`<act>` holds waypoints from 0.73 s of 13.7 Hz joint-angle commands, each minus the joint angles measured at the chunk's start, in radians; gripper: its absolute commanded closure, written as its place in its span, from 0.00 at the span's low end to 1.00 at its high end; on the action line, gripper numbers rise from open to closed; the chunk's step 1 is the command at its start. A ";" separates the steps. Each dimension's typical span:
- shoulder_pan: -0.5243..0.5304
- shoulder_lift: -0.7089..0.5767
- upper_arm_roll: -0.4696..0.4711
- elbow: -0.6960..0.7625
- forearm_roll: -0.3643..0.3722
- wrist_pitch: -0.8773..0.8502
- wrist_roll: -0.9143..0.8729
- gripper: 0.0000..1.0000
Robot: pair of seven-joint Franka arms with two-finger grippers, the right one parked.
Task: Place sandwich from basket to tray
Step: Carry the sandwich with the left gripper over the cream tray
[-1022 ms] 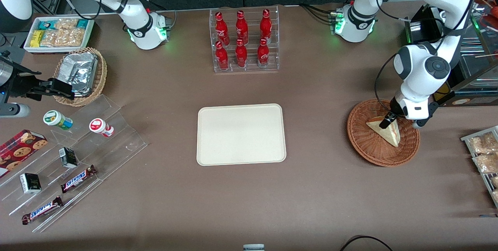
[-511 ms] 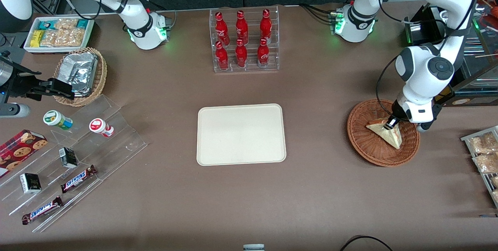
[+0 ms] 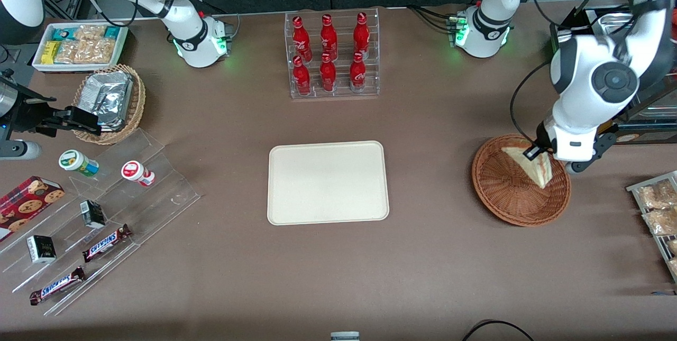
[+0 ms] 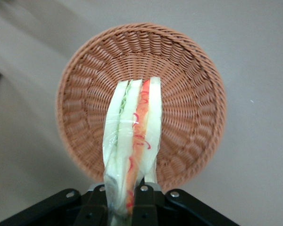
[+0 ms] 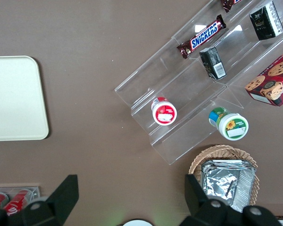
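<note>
The gripper (image 3: 535,154) hangs above the wicker basket (image 3: 508,193), its fingers (image 4: 144,200) pinched on one end of the sandwich (image 3: 538,167). In the wrist view the sandwich (image 4: 132,146) hangs clear above the basket (image 4: 188,94). The cream tray (image 3: 328,182) lies on the counter (image 3: 433,267) well apart from the basket, toward the parked arm's end.

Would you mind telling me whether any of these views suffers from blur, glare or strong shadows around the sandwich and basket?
Left wrist view: the sandwich in the gripper is sharp, with slight sheen on its wrap; the basket rim is sharp too, and the table around it has only soft shadows. Front view: even light, soft shadow beside the basket, green glow at the arm bases. Right wrist view: glare on the acrylic stand.
</note>
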State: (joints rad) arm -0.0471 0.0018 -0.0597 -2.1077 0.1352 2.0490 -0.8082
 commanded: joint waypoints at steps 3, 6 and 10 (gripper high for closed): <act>-0.003 0.015 -0.144 0.202 0.017 -0.211 -0.023 0.98; -0.003 0.032 -0.248 0.282 0.006 -0.256 -0.063 0.98; -0.003 0.084 -0.399 0.370 0.004 -0.256 -0.141 0.97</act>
State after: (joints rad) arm -0.0513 0.0335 -0.3980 -1.8173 0.1342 1.8277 -0.9060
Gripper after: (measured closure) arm 0.855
